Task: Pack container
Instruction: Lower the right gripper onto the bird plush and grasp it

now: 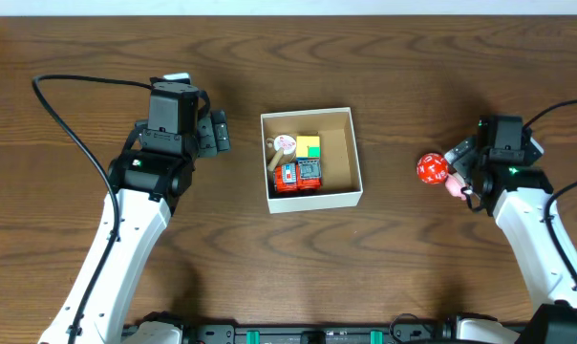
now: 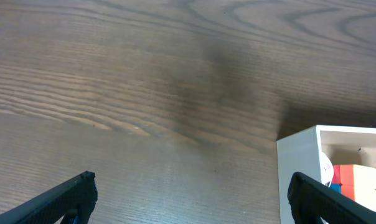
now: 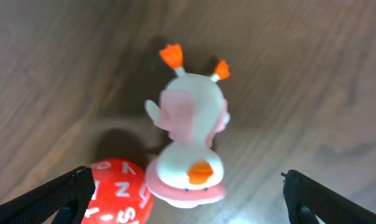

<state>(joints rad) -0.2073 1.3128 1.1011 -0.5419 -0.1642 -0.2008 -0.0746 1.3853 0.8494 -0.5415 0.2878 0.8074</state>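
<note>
The container (image 1: 315,201) is a white-walled square box with a brown inside, in the middle of the table. It holds a red toy truck, a yellow-green cube (image 1: 310,146) and a small round white toy (image 1: 285,144). My left gripper (image 1: 215,132) is open and empty, just left of the box; in the left wrist view the gripper (image 2: 191,193) has the box corner (image 2: 297,162) by its right finger. My right gripper (image 1: 465,167) is open above a pink-and-white duck toy (image 3: 188,130) and a red numbered die (image 3: 116,193), which lie touching between its fingers (image 3: 188,194).
The die (image 1: 431,169) and the duck toy (image 1: 456,185) lie on bare wooden table well right of the box. Black cables run from both arms.
</note>
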